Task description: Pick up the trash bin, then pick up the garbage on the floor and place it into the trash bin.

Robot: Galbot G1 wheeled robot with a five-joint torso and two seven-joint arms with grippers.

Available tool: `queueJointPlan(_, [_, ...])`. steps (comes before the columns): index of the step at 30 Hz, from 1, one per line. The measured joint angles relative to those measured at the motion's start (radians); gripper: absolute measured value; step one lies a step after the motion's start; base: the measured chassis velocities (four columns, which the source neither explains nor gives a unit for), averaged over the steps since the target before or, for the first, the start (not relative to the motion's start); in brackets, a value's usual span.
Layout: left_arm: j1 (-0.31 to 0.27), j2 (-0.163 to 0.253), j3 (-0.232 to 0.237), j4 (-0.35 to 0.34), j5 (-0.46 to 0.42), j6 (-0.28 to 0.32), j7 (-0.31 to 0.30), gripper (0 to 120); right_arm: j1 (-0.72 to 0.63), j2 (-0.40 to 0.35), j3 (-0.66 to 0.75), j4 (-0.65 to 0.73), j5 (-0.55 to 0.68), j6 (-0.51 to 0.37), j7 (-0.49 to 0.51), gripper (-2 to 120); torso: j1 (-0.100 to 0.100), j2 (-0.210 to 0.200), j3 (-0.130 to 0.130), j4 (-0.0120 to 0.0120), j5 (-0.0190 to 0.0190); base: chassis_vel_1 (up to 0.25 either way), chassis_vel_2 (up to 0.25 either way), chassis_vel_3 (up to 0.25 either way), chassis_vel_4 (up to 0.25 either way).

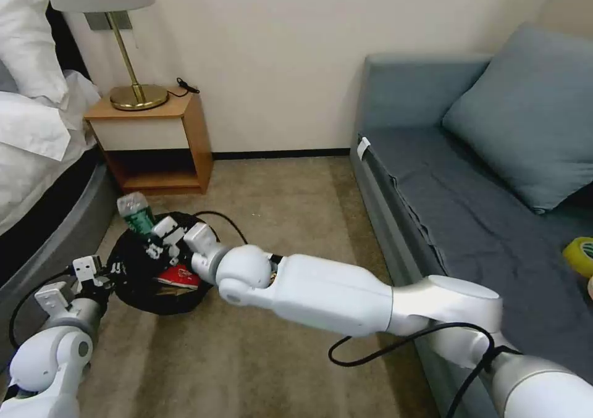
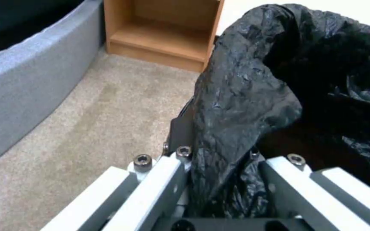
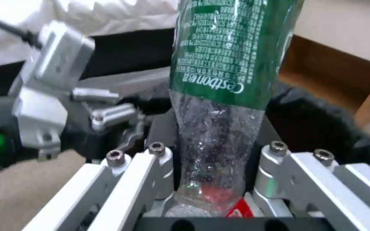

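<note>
Trash bin [image 1: 162, 294]: round, lined with a glossy black bag, on the carpet at near left, between bed base and the right arm; its opening faces the head camera.
Bag rim [image 2: 245, 96]: crumpled black plastic, pinched at the bin's left edge.
Left gripper [image 1: 104, 277]: at the bin's left rim, fingers clamped on the bag rim; in the left wrist view the plastic is squeezed between both finger bars.
Clear bottle [image 1: 136, 215]: crinkled clear plastic with green label, tilted, body sticking up past the bin's far-left rim; lower end sits between the right gripper's fingers.
Green label [image 3: 232, 48]: white print, wraps the bottle's wider part.
Right gripper [image 1: 162, 240]: over the bin mouth, fingers opening around the bottle's clear narrow part; the arm reaches in from the near right across the carpet.
Red-and-white packet [image 1: 179, 277]: lying inside the bin, just near of the right gripper; a red patch also shows behind the bottle in the right wrist view.
Carpet [image 1: 272, 208]: tan, under the bin.
Bed [image 1: 37, 134]: left, white bedding and pillow, grey base close beside the bin.
Nightstand [image 1: 154, 143]: wooden, open shelf, far side of the bin against the wall.
Lamp [image 1: 126, 41]: brass base on the nightstand.
Sofa [image 1: 469, 183]: blue-grey, right, with a cushion.
Yellow tape roll [image 1: 580, 256]: on the sofa seat at the right edge, well apart from the bin.
</note>
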Motion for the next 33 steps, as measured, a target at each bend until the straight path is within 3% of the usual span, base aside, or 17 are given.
queueJointPlan(4, [0.001,0.006,-0.001,-0.004,-0.013,0.000,0.000,4,-0.003,0.008,-0.013,-0.013,-0.001,-0.005,0.004,34,0.000,0.000,0.000,0.0000,0.0000,0.000,0.000,0.000,0.000])
queueJointPlan(8, [0.002,0.018,-0.005,-0.001,-0.037,0.000,0.001,4,-0.024,0.006,-0.023,-0.035,-0.013,-0.030,0.035,52,0.000,0.000,0.000,-0.0001,0.0001,0.000,0.000,0.000,0.000])
queueJointPlan(10, [0.002,0.019,-0.006,0.000,-0.039,0.000,0.001,4,-0.025,0.005,-0.024,-0.036,-0.014,-0.032,0.037,54,0.000,0.000,0.000,-0.0001,0.0001,0.000,0.000,0.000,0.000])
queueJointPlan(13, [-0.001,0.032,-0.007,0.011,-0.054,-0.003,0.004,4,-0.026,-0.011,-0.038,-0.034,-0.015,-0.038,0.050,70,0.000,0.000,0.000,-0.0001,0.0000,0.000,0.000,0.000,0.000])
queueJointPlan(22, [-0.023,0.050,-0.003,0.036,-0.073,-0.006,0.008,4,-0.002,-0.016,-0.031,-0.027,-0.015,-0.043,0.088,99,0.000,0.000,0.000,0.0000,0.0000,0.000,0.000,0.000,0.000])
queueJointPlan(24, [-0.023,0.051,-0.003,0.039,-0.073,-0.007,0.008,4,0.003,-0.019,-0.026,-0.023,-0.022,-0.043,0.090,99,0.000,0.000,0.000,0.0000,0.0001,0.000,0.000,0.000,0.000])
queueJointPlan(27, [-0.020,0.057,-0.004,0.055,-0.075,-0.015,0.012,4,0.048,-0.064,0.036,0.002,-0.135,-0.050,0.085,100,0.000,0.000,0.000,-0.0002,0.0001,0.000,0.000,0.000,0.000])
queueJointPlan(33, [-0.011,0.056,-0.016,0.060,-0.077,-0.020,0.017,4,0.075,-0.098,0.109,0.021,-0.191,-0.070,0.098,100,0.000,0.000,0.000,-0.0003,0.0001,0.000,0.000,0.000,0.000])
